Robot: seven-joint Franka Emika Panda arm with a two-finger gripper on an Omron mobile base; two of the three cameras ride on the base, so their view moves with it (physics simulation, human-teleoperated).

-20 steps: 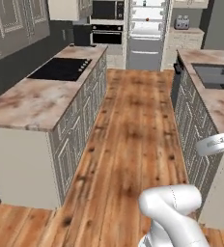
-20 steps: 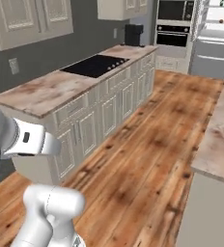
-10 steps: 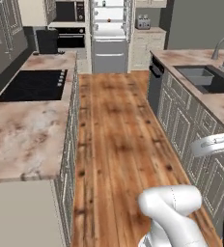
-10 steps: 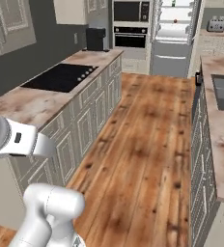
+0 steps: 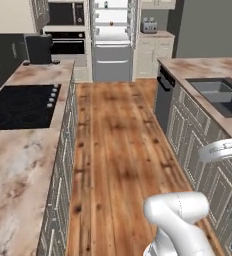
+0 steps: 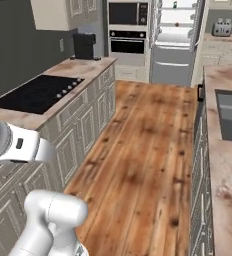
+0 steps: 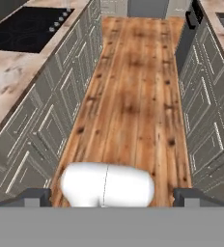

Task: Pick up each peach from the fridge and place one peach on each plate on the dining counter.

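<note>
**Base lined up on the fridge, still in transit, nothing picked**

Change over the last second: both base views have shifted wholesale. That's the base driving and turning, not objects moving. The wood-plank floor aisle (image 5: 119, 145) now runs straight ahead, and the tall grey steel fridge (image 5: 112, 40) with its white shelved interior open has gone from 1 o'clock to dead 12 o'clock in the left base view, and larger. Meaning: approach heading looks set, remaining work is closing the aisle before any reach.

Peach: a small orange-red round fruit (image 5: 111, 23) sits on a middle fridge shelf; same speck in the right base view (image 6: 177, 23). Too small to confirm the second one. A green dot on the top shelf is likely the bottle, not a target.

Tool (image 7: 112, 197): the two dark finger tips sit far apart at the bottom corners of the hand view, so jaws are spread, nothing between them. Hand camera looks down the aisle toward 12 o'clock.

Peach vs tool: straight ahead at 12, well apart, full aisle between them.

Flanks: black cooktop tabletop (image 5: 19, 106) at 9 o'clock; beige marble dining tabletop (image 5: 198, 70) with dark inset sink (image 5: 219, 94) at 3 o'clock. Plates not visible here.

Judgement: task at first fetch, zero peaches placed.
</note>
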